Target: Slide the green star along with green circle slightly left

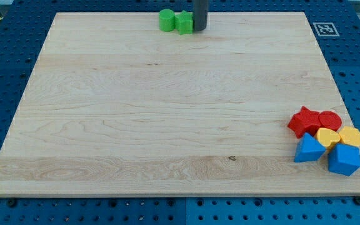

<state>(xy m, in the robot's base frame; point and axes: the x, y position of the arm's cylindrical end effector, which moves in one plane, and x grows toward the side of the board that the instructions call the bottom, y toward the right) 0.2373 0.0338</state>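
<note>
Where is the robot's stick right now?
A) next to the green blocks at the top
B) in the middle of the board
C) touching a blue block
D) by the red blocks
A: my tip sits just on the view's right of the green star, which is beside the green circle at the view's top.

At the top edge of the pale wooden tabletop (pixel 167 125), my tip (pixel 200 29) of the dark rod stands just right of the green star block (pixel 184 22), which touches the green circle block (pixel 166 20) on its left. Well apart, at the view's lower right, a cluster gathers: a red star block (pixel 303 120), a red round block (pixel 330 119), two yellow blocks (pixel 327 136) (pixel 351 135) (shapes unclear) and two blue blocks (pixel 309 149) (pixel 344 160).
</note>
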